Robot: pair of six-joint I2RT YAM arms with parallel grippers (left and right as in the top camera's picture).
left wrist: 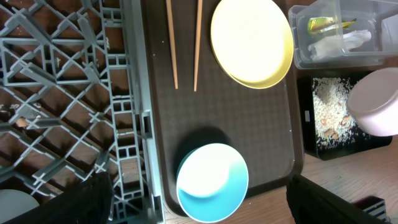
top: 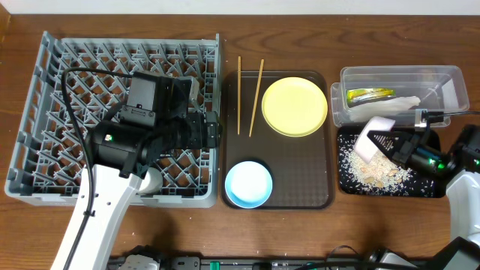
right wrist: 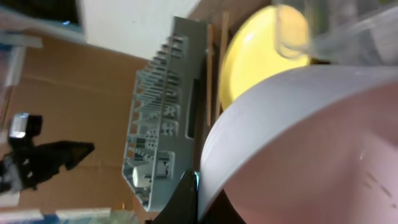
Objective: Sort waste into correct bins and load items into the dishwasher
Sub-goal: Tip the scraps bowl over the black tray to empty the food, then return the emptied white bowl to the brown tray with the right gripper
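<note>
From overhead, we see the left pincer [top: 213, 130] hanging over the right edge of the grey rack [top: 45, 112]; its opening is hard to judge here. The right pincer [top: 390, 142] grips the white bowl [top: 369, 141], tilted above the black tray [top: 431, 189], where rice scraps [top: 371, 171] lie. The wrapper [top: 369, 95] and tissue [top: 386, 107] sit in the clear tub [top: 450, 79]. The yellow plate [top: 294, 106], blue bowl [top: 248, 183] and chopsticks [top: 239, 94] rest on the brown tray [top: 300, 187] on the counter.

In the left wrist view, we find its fingers [left wrist: 93, 199] spread wide with nothing between them, above the rack's right edge.

In the right wrist view, the white bowl fills the lower right of the frame, with two dark fingers pinching its rim.
</note>
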